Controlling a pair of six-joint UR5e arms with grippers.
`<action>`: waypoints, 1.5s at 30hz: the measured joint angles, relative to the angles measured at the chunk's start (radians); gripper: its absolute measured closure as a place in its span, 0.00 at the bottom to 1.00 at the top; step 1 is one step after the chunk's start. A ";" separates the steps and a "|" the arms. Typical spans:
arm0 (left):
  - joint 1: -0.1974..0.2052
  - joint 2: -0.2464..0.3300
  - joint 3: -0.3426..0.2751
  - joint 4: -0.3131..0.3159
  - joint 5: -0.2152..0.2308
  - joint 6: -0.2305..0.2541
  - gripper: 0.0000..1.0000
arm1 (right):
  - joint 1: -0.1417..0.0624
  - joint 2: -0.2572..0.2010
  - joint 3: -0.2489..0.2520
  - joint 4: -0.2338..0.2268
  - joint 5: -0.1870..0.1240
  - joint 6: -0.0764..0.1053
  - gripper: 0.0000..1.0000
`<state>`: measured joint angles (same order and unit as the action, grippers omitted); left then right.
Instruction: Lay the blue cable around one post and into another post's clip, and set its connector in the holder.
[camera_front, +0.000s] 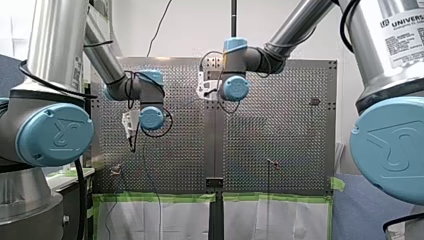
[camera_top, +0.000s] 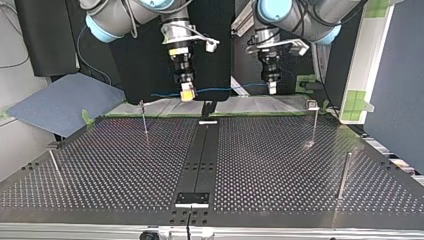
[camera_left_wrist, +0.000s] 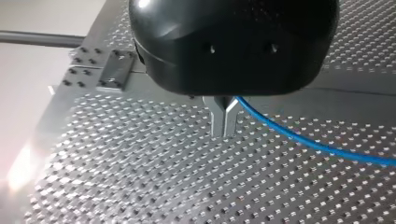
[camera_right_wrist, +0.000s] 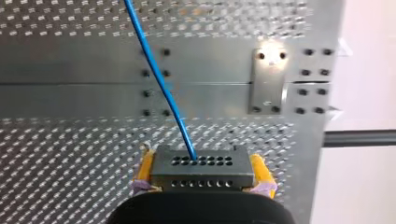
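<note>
Right gripper clamped on the black connector, yellow pads either side. Left gripper pinched together on the blue cable, which runs between them above the perforated table. Blue mat alongside.

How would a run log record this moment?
left gripper: shut on blue cable | right gripper: shut on connector | cable: aloft between them, off posts

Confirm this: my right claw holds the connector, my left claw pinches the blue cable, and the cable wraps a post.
Wrong on the wrap. The top view shows the cable strung in the air between my right claw and my left claw, around nothing. The rest holds.
</note>
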<state>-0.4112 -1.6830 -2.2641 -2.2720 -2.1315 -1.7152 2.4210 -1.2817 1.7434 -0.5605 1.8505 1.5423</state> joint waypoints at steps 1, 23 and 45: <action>0.003 0.008 0.003 -0.008 0.000 -0.005 0.98 | 0.001 -0.004 -0.007 0.006 -0.005 -0.001 1.00; 0.130 0.199 0.046 -0.157 0.044 -0.136 0.98 | 0.016 -0.008 -0.149 0.104 -0.083 -0.026 1.00; 0.316 0.364 0.135 -0.267 0.170 -0.242 0.98 | 0.075 0.080 -0.315 0.185 -0.096 -0.060 1.00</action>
<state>-0.0948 -1.3186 -2.1293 -2.5389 -1.9614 -1.9574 2.4964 -1.2018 1.4282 -0.3757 1.7543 1.4818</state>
